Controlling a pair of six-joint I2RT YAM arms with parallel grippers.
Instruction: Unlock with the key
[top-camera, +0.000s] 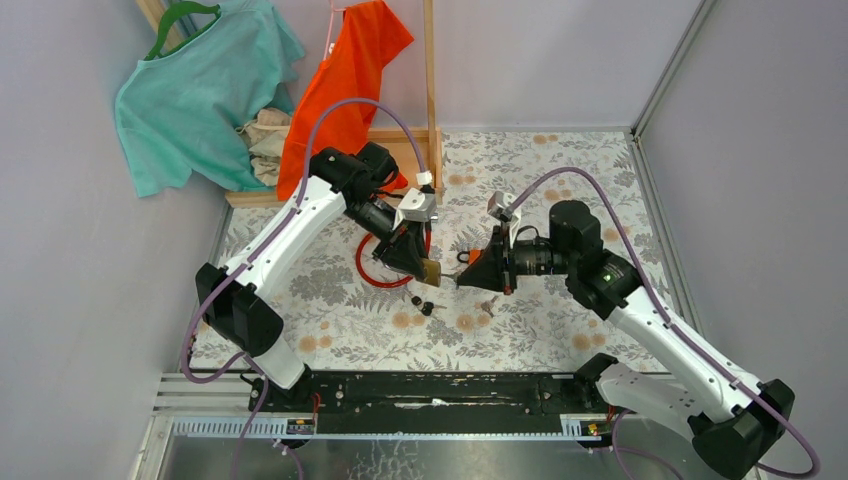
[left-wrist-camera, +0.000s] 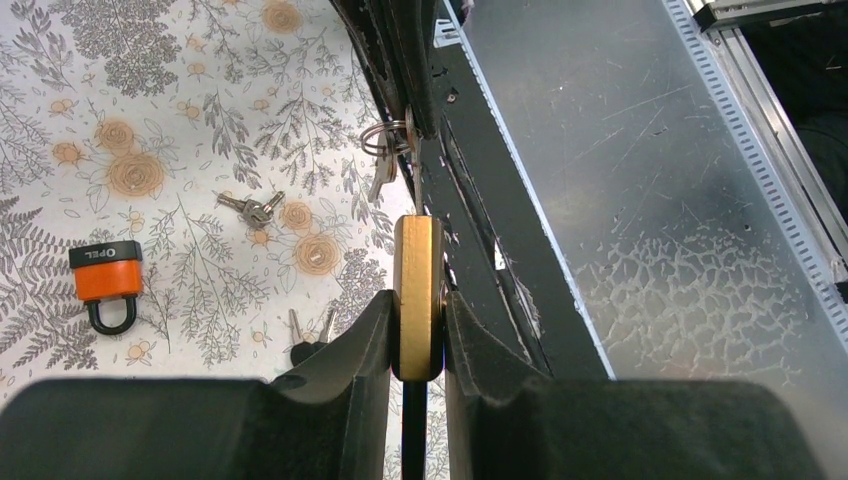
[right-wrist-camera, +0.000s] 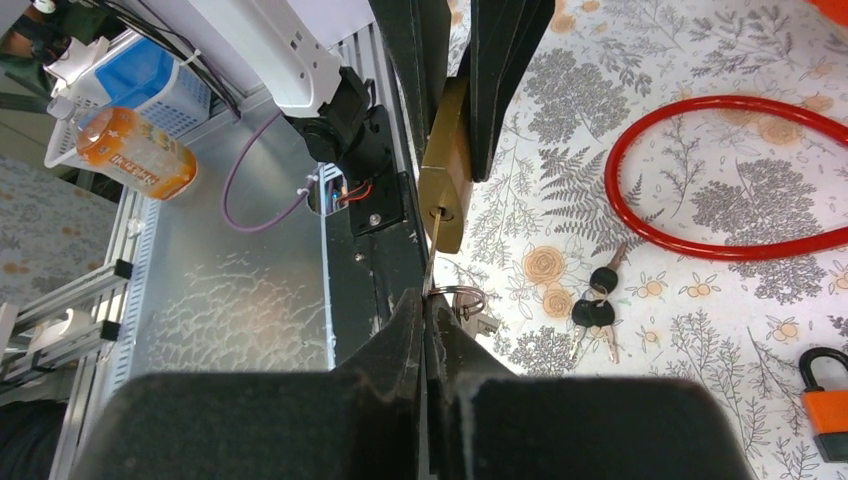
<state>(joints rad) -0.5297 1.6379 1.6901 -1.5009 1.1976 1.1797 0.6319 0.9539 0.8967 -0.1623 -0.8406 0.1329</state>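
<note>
My left gripper (top-camera: 424, 268) is shut on a brass padlock (left-wrist-camera: 418, 295) and holds it above the table's middle; the padlock also shows in the right wrist view (right-wrist-camera: 448, 170) and in the top view (top-camera: 432, 272). My right gripper (top-camera: 468, 280) is shut on a silver key (right-wrist-camera: 432, 255) whose blade is in the padlock's keyhole. The key's ring (right-wrist-camera: 462, 300) carries a second key hanging beside my right fingers. In the left wrist view the key (left-wrist-camera: 418, 180) runs from the padlock's end up to the right fingers.
An orange padlock (left-wrist-camera: 105, 275) lies on the floral cloth. Black-headed keys (right-wrist-camera: 597, 305) and a silver key pair (left-wrist-camera: 250, 208) lie loose. A red cable loop (right-wrist-camera: 700, 180) lies behind. Clothes hang on a wooden rack (top-camera: 432, 90) at the back.
</note>
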